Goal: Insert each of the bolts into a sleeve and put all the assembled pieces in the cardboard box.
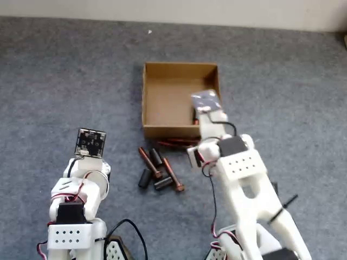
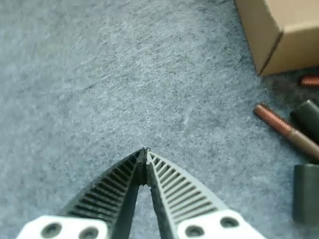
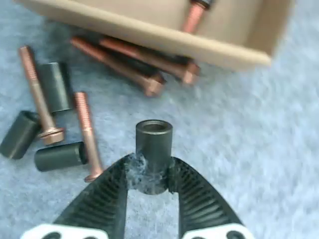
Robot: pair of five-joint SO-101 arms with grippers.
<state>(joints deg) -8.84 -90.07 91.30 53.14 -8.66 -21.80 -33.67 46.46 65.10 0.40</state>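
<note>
My right gripper is shut on a dark sleeve, holding it upright just above the carpet in front of the cardboard box. Two copper bolts lie against the box's front wall. Two more bolts lie among three loose sleeves. A bolt shaft shows inside the box. My left gripper is shut on nothing over bare carpet, left of the pile. The box stands open at the table's middle.
Grey carpet covers the whole table. The right arm reaches across to the box's front right corner, and the left arm sits at the near left. A box corner, a bolt and a sleeve lie to one side of my left gripper.
</note>
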